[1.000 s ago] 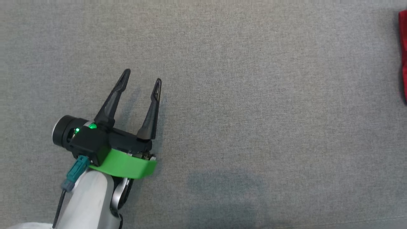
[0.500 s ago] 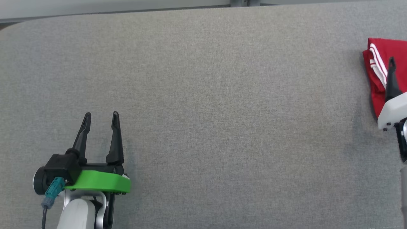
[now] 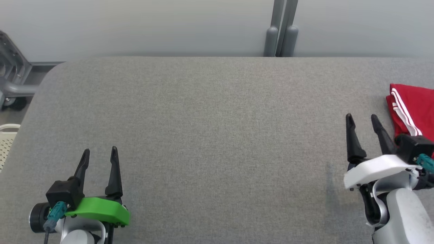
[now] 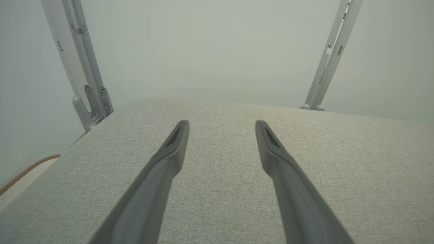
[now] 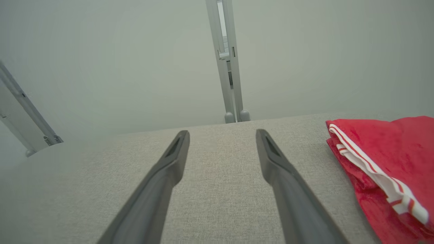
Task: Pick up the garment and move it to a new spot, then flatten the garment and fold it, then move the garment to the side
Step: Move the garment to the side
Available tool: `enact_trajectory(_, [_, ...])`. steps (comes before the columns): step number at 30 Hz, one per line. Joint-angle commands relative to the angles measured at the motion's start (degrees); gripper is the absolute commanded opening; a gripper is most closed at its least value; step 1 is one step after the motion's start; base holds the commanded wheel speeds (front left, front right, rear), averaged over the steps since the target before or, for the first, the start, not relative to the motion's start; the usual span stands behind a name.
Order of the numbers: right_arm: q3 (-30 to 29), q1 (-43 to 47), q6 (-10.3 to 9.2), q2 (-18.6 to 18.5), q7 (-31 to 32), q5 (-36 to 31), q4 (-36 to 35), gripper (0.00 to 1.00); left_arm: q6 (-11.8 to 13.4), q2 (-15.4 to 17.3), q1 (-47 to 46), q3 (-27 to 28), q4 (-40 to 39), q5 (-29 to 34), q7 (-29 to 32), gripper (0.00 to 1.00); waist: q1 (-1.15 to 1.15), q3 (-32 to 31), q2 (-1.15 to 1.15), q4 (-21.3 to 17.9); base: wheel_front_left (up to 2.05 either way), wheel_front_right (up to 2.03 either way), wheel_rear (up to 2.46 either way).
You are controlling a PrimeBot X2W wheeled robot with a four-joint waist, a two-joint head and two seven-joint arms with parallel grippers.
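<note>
Grey fabric table [image 3: 217, 128], rounded corner at 10 o'clock. Left gripper [image 3: 100, 149] at 8 o'clock in the head view, fingers apart, nothing between them, bare cloth under it. Grey post [image 3: 280, 34] at 12 o'clock behind the table. Right gripper [image 3: 361, 116] at 4 o'clock, fingers apart, empty. Red garment [image 3: 415, 105], white stripes, folded, lies at 3 o'clock, just beside the right gripper, fingers clear of it.

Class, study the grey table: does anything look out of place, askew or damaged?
Nothing stands out. The red garment lies folded on the table, far right; the left gripper and right gripper hover open, empty.
</note>
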Motion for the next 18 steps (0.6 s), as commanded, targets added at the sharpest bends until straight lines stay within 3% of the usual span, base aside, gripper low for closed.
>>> enact_trajectory(1, [0.57,1.29,-0.08,0.0,-0.63,0.81,-0.44,1.0,-0.33,0.56,1.04,0.02,0.46,-0.18,-0.38,1.0,0.0,-2.54,0.0,1.36,0.0,0.0,0.0])
enact_trajectory(8, [2.64,6.1,-0.08,1.13,-1.56,3.03,-1.5,1.0,-1.99,0.48,2.53,-1.01,2.1,-0.07,-1.06,1.0,0.0,-4.36,0.0,1.69,0.0,0.0,0.0])
enact_trajectory(18, [1.49,11.35,-0.08,2.01,-1.18,-1.84,-2.32,1.0,-3.22,-0.38,5.01,-1.43,1.8,1.6,-1.52,1.0,0.0,-5.26,0.0,0.48,0.0,0.0,0.0])
